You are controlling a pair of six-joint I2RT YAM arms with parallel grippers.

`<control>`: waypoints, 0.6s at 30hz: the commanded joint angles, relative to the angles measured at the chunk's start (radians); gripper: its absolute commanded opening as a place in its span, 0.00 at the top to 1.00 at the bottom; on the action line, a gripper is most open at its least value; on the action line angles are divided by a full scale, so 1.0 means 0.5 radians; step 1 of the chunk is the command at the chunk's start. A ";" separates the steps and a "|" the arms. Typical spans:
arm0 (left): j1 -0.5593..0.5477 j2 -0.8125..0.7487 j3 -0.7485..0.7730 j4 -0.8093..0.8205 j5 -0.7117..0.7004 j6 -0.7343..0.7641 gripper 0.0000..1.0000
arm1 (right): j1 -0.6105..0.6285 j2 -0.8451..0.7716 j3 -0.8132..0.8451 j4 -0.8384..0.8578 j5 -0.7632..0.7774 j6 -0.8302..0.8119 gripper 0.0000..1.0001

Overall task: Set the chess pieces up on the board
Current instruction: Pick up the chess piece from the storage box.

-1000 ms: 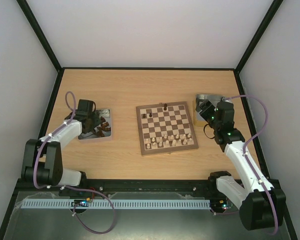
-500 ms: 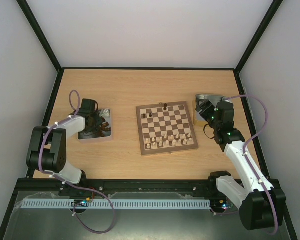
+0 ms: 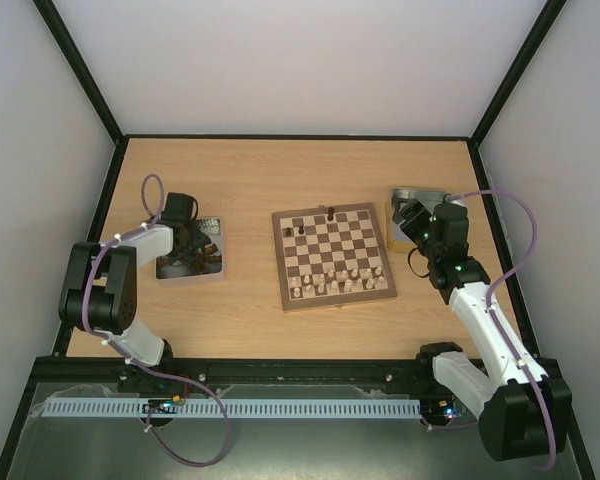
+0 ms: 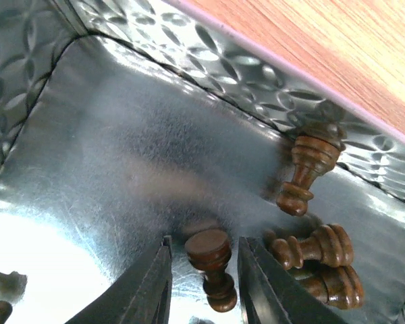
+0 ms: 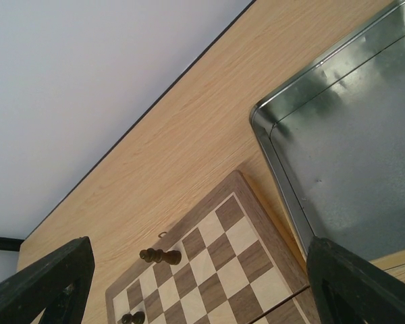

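Note:
My left gripper (image 3: 185,248) is down inside the left metal tray (image 3: 212,270). In the left wrist view it (image 4: 206,244) is open, its fingers either side of a dark brown chess piece (image 4: 211,260), with a thin gap on each side. Three more dark pieces (image 4: 304,174) lie against the tray wall (image 4: 189,61) to the right. The board (image 3: 332,300) sits mid-table with dark pieces (image 3: 331,213) on its far rows. My right gripper (image 3: 408,222) hangs wide open and empty by the board's right edge, and in its own view (image 5: 199,246) a dark piece (image 5: 160,256) stands on the board (image 5: 237,237).
Pale cream pieces (image 3: 340,282) fill the board's near rows. A second metal tray (image 3: 412,194) lies behind my right gripper, and its floor (image 5: 351,169) shows no pieces. Black frame posts and white walls enclose the table.
The left arm's elbow has swung up and rightward while its gripper stayed in the tray, its jaws narrowing slightly around the piece. The right arm has not moved.

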 commanded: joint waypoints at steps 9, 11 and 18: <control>0.011 0.074 0.047 -0.007 -0.097 0.042 0.72 | 0.008 -0.051 0.006 -0.026 0.047 -0.027 0.15; 0.012 0.084 0.048 0.001 -0.098 0.043 0.70 | 0.009 -0.054 0.009 -0.025 0.047 -0.026 0.15; 0.012 0.122 0.057 0.029 -0.134 0.046 0.85 | 0.008 -0.056 0.014 -0.036 0.047 -0.025 0.15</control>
